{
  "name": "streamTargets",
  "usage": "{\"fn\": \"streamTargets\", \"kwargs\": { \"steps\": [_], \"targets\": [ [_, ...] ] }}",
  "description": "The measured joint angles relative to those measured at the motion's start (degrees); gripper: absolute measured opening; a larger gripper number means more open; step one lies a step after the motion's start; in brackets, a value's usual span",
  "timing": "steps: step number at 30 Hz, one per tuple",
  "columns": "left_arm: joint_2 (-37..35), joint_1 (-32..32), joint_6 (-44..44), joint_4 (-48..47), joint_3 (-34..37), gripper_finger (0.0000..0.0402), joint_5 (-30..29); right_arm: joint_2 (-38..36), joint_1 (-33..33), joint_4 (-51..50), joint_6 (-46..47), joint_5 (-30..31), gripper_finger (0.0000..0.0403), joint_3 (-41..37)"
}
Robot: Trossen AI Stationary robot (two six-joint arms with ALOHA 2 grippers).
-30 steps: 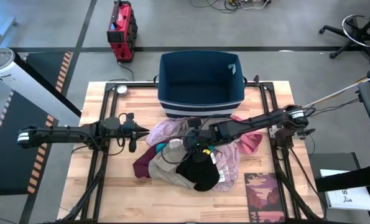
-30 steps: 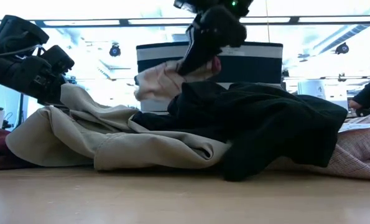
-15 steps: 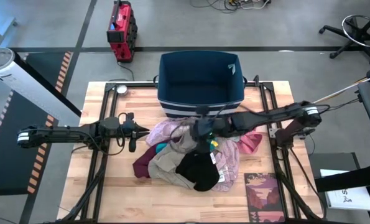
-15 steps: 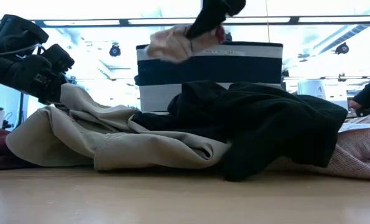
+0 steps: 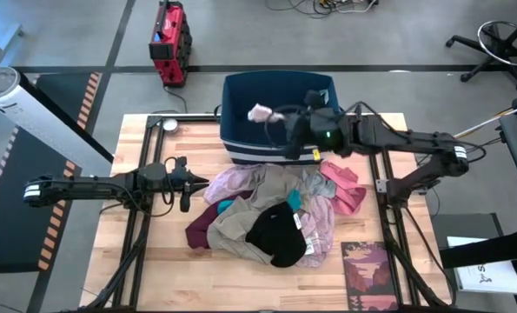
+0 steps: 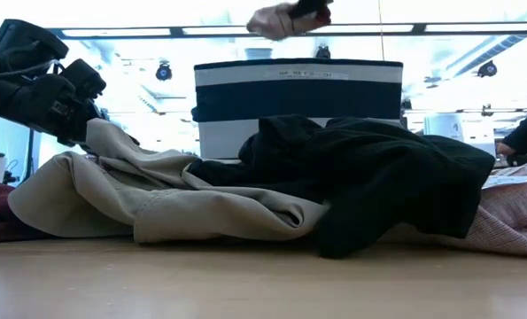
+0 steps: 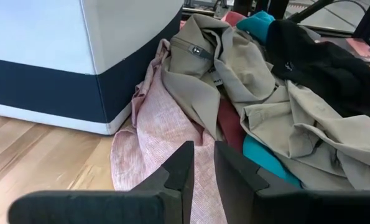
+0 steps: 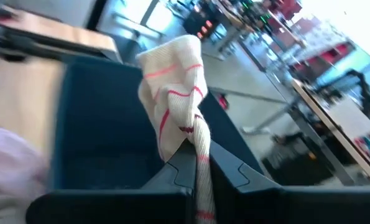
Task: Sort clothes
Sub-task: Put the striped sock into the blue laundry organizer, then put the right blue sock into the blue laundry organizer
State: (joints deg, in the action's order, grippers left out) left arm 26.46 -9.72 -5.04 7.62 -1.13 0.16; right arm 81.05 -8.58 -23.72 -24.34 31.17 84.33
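A rumpled heap of soft clothes [image 5: 271, 217] is spread over the wooden slat table [image 5: 154, 269]: a floppy black piece [image 5: 277, 235] nearest, creased tan fabric [image 6: 157, 208] and a fine-weave mauve-pink garment [image 7: 166, 134] behind it, teal and coral bits tucked in. The left gripper [image 5: 186, 187] is parked beside the pile, its fingers nearly together with nothing between them. Farther back, a small cream cloth with thin red stripes [image 8: 175, 93] is pinched tight in the right gripper [image 5: 280, 117], dangling over the boxy dark blue bin [image 5: 280, 130].

Maroon garment [image 5: 199, 229] mostly under pile [image 5: 271, 217]
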Motion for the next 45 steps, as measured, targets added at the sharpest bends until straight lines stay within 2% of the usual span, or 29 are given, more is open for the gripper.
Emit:
{"fn": "streamTargets", "kwargs": {
  "steps": [3, 8, 12, 23, 27, 32, 39, 45],
  "targets": [
    [0.1, 0.0, 0.0, 0.2, 0.0, 0.005, 0.0, 1.3, -4.1, 0.1, -0.7, -0.8, 0.0003, 0.0],
    [0.2, 0.0, 0.0, 0.6, 0.0, 0.005, 0.0, 4.4, -10.5, -0.2, 1.2, -6.9, 0.0003, -0.1],
    [0.2, 0.0, 0.0, 0.6, 0.0, 0.005, 0.0, 6.7, -13.3, -1.7, 4.3, -7.2, 0.0017, -0.1],
    [0.2, 0.0, 0.0, 0.9, 0.0, 0.005, -0.1, 9.4, -14.0, -6.2, 7.6, -7.2, 0.016, -0.1],
    [0.2, 0.0, 0.0, 1.0, 0.0, 0.005, -0.1, 8.8, -14.0, -7.6, 8.3, -7.2, 0.0199, 1.0],
    [0.2, 0.0, 0.0, 1.0, 0.0, 0.005, -0.1, 7.5, -12.2, -10.6, 7.9, -7.2, 0.0221, 4.8],
    [0.2, 0.0, 0.5, 1.7, 0.0, 0.005, -0.2, 4.6, -4.6, -11.4, 5.7, -7.7, 0.0206, 7.0],
    [0.6, 0.0, 0.5, 1.9, 0.0, 0.005, -0.2, 4.3, 2.4, -16.2, 7.9, -13.1, 0.0205, 6.9]
  ]
}}
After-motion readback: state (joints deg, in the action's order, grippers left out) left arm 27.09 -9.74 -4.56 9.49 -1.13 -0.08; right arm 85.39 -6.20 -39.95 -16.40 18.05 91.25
